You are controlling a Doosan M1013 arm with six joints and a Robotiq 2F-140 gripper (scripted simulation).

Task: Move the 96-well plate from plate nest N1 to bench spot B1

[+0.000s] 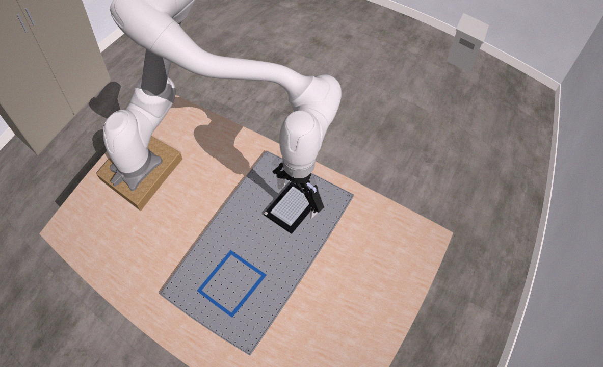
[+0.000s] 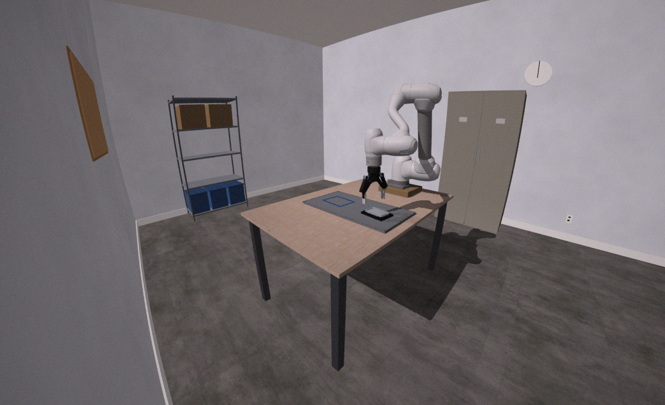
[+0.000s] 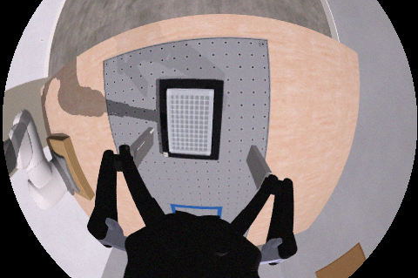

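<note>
The white 96-well plate [image 1: 286, 205] lies flat in the black plate nest N1 [image 1: 270, 215] at the far end of the grey perforated deck [image 1: 257, 246]. It also shows in the wrist view [image 3: 190, 121] and in the exterior view [image 2: 377, 212]. My gripper [image 1: 296, 196] hangs above the plate, clear of it, fingers wide open and empty. In the wrist view the open fingertips straddle the near end of the nest. The blue taped outline B1 [image 1: 231, 283] lies empty at the deck's near end; the gripper body partly hides it in the wrist view [image 3: 197, 210].
The arm's base stands on a brown block [image 1: 140, 171] at the table's back left corner. The deck lies on a wooden table [image 2: 334, 231]. A cabinet [image 2: 480, 156] and a shelf rack [image 2: 206, 153] stand away from the table.
</note>
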